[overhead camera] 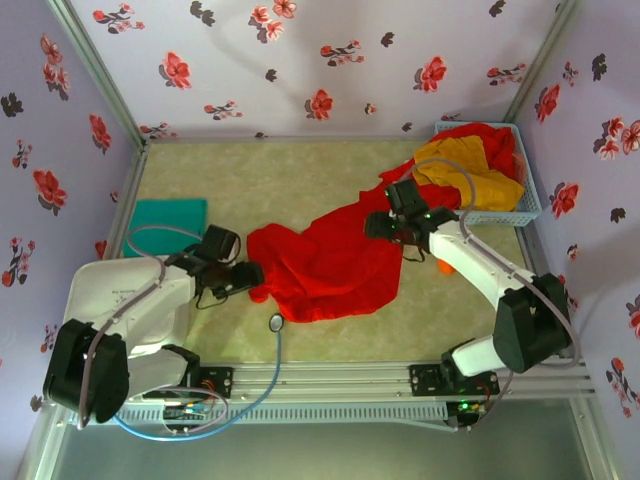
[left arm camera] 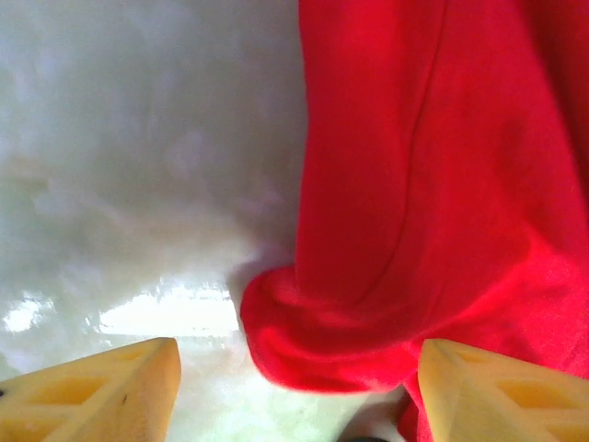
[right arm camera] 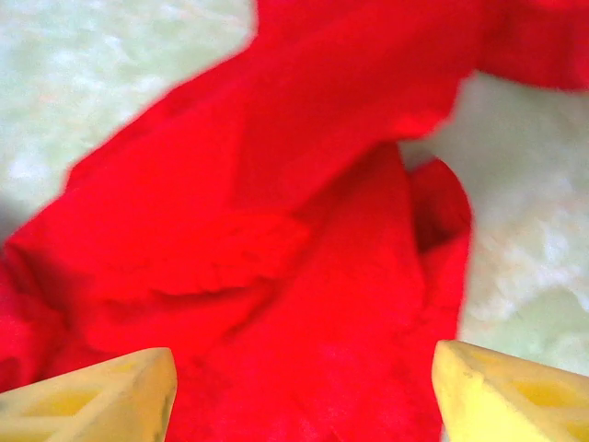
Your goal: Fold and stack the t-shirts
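Top external view, from the near edge outward: the left arm (overhead camera: 150,300) sits at about 8 o'clock and reaches right. The left jaws are at the left hem of a crumpled red t-shirt (overhead camera: 320,265) that lies spread over the middle of the counter (overhead camera: 250,180). A thin cable ending in a small ring (overhead camera: 276,321) lies just below that shirt at 6 o'clock.

In the left wrist view the yellow fingertips (left arm camera: 101,387) stand wide apart. A rounded fold of the red t-shirt (left arm camera: 405,203) lies on the counter between them, closer to the one on the right of that view, and nothing is pinched.

At 9 o'clock a teal t-shirt (overhead camera: 168,225) lies flat and folded against the left wall, well apart from the red one.

The right arm (overhead camera: 480,265) comes in from 4 o'clock. The right jaws are over the upper right part of the red t-shirt, where a strip of it runs toward 1 o'clock. The right wrist view shows the fingertips (right arm camera: 92,396) spread wide above rumpled red cloth (right arm camera: 276,230), gripping nothing.

Farthest, at 1 o'clock, a pale blue basket (overhead camera: 525,205) holds a mustard-yellow t-shirt (overhead camera: 465,165) and more red cloth (overhead camera: 495,140). I cannot tell whether that cloth belongs to the same shirt.
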Controlling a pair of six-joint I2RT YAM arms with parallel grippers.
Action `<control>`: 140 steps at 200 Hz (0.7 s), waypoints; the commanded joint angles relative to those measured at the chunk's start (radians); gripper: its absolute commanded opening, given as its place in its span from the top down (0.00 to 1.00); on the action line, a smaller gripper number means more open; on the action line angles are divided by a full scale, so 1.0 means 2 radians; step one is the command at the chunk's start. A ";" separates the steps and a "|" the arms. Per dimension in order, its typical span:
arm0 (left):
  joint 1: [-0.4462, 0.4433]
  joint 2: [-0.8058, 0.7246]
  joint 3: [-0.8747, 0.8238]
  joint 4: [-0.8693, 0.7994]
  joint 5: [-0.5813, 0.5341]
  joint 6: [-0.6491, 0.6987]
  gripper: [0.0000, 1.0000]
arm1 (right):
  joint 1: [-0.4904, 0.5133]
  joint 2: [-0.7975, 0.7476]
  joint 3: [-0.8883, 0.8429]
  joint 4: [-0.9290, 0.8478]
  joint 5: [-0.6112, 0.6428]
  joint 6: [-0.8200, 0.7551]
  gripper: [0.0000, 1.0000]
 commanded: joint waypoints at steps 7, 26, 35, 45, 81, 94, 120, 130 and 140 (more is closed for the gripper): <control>-0.037 -0.018 -0.039 0.036 -0.002 -0.077 0.32 | -0.020 -0.024 -0.036 -0.004 0.014 0.035 0.31; -0.050 0.004 -0.051 0.069 -0.002 -0.092 0.30 | -0.027 -0.022 -0.052 0.008 0.006 0.043 0.33; -0.052 0.018 -0.049 0.082 -0.003 -0.092 0.28 | -0.028 -0.020 -0.054 0.007 0.007 0.043 0.34; -0.054 0.034 -0.047 0.096 -0.007 -0.093 0.28 | -0.029 -0.019 -0.056 0.006 0.016 0.043 0.34; -0.055 0.086 -0.023 0.133 -0.018 -0.084 0.37 | -0.031 -0.007 -0.058 0.001 0.022 0.046 0.34; -0.055 0.099 -0.006 0.132 -0.022 -0.076 0.49 | -0.034 -0.003 -0.057 -0.002 0.030 0.048 0.34; -0.049 0.110 0.039 0.069 -0.045 -0.039 0.83 | -0.053 -0.009 -0.056 -0.004 0.050 0.058 0.34; -0.040 0.107 0.064 0.021 -0.054 -0.018 0.92 | -0.064 -0.010 -0.054 -0.002 0.056 0.063 0.34; -0.033 0.099 0.088 -0.027 -0.065 0.004 0.98 | -0.076 -0.007 -0.051 -0.002 0.056 0.067 0.34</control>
